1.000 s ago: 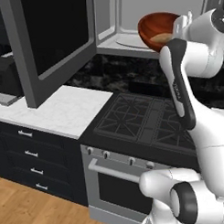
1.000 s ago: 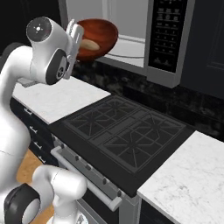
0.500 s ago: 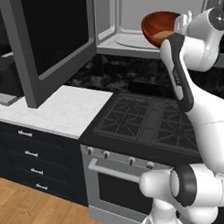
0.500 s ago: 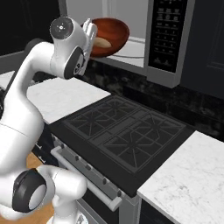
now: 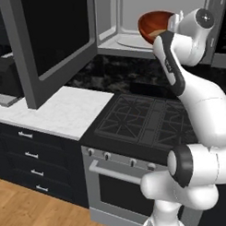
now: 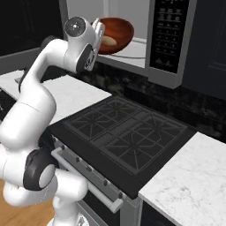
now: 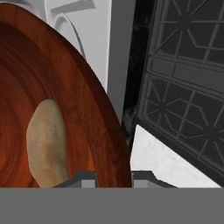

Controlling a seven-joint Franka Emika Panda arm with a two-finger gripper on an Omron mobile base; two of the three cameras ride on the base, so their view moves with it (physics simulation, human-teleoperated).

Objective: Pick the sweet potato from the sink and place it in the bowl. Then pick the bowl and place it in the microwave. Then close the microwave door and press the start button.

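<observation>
A home kitchen (rendered): a black gas stove (image 5: 147,120) with an oven (image 5: 115,179) beneath sits under an open over-range microwave (image 5: 130,22). White marble surface (image 5: 59,110), dark drawers (image 5: 33,166) and a wooden floor (image 5: 30,212) flank it.

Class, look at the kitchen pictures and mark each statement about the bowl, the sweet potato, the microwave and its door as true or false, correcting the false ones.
1. The sweet potato lies inside the bowl. True.
2. The microwave door is closed. False: it stands swung open to the left of the microwave.
3. The gripper holds the bowl by its rim. True.
4. The bowl rests on the stove. False: it is held up in the air at the microwave opening, above the stove.
5. The bowl is empty. False: the sweet potato is in it.
</observation>
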